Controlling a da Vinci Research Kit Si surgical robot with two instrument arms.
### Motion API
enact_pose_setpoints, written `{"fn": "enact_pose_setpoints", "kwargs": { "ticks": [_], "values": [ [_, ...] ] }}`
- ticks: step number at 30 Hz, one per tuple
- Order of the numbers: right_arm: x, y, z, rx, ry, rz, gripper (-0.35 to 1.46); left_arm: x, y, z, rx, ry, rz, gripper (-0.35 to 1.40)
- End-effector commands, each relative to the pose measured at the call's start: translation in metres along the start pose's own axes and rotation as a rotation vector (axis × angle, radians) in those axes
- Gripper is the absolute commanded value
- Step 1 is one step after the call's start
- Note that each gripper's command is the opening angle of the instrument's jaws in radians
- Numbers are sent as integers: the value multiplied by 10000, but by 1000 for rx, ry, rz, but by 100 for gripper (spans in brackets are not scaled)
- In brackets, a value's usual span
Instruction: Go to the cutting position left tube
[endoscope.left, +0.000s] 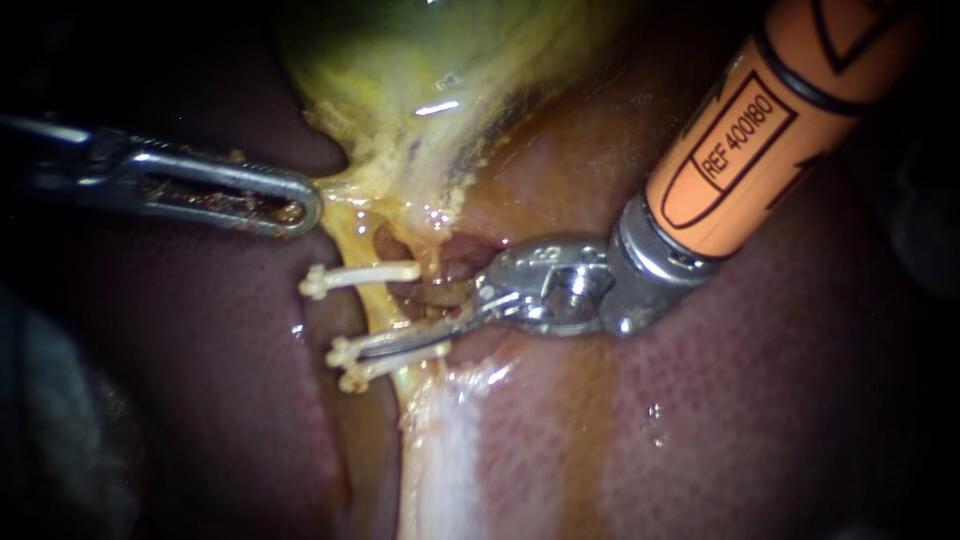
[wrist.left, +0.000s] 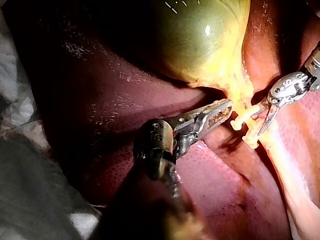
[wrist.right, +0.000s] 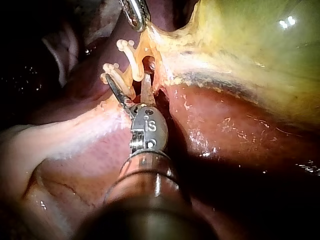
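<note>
From where I stand, the right instrument (endoscope.left: 400, 320) reaches in on its orange shaft from the upper right, its two thin blades parted. The left tube (endoscope.left: 375, 305) lies in the gap between them (I can't see either blade pressing on it). That tube is a pale yellow strand running down from the gallbladder (endoscope.left: 420, 60) across the dark red liver (endoscope.left: 750, 400). The blades straddle it between the upper clip (endoscope.left: 365, 274) and the lower clips (endoscope.left: 390, 358), a pair lying side by side, and one blade runs just along that pair.

The right wrist view shows the same: the right instrument (wrist.right: 132, 87) has one blade on each side of the strand.

The left instrument (endoscope.left: 300, 208) comes in from the left. Its jaws lie close together, pinched on the yellow tissue (endoscope.left: 335, 188) at the gallbladder's neck, just above the upper clip. That tissue draws out to a point toward the jaws.
</note>
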Motion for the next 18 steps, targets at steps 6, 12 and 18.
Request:
{"fn": "enact_pose_setpoints", "kwargs": {
  "ticks": [6,12,18],
  "values": [
    [11,-2,-9,32,31,29,145,0,0,0,0,0,0,-35],
    [10,-1,-6,34,28,45,145,0,0,0,0,0,0,-35],
    [10,-3,7,43,32,48,145,0,0,0,0,0,0,-35]
  ]
}}
